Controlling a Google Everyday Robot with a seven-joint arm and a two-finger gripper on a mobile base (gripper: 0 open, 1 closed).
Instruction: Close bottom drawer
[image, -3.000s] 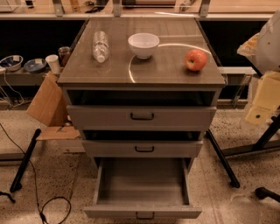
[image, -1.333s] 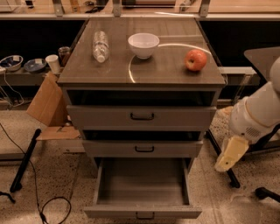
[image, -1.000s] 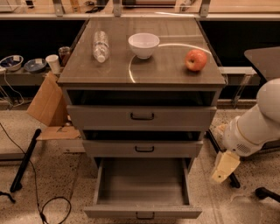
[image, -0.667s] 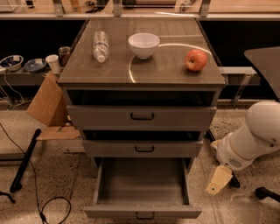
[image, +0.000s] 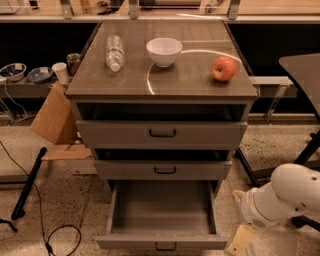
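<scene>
Hovering low in the bottom right corner, the gripper (image: 239, 243) sits down by the speckled floor, just beside the right front corner of the bottom drawer (image: 162, 212). Contact there can't be made out, but the gripper is open. Its bulky white arm (image: 280, 197) runs off to the right.

The bottom drawer is pulled well out of the cabinet, grey box showing, small black handle (image: 165, 246) at the centre of its low front. Above it the middle drawer (image: 200, 170), then the top drawer (image: 210, 134) with its wider handle, each with a dark gap over its front.

Off left, a black pole (image: 29, 182) leans over the floor and a cardboard piece (image: 54, 120) rests by the cabinet.

Up on the cabinet top (image: 190, 80): a red apple (image: 223, 68) on the right, a white bowl (image: 164, 51) in the middle, and a clear water bottle (image: 114, 52) lying on its side on the left, all apart.
</scene>
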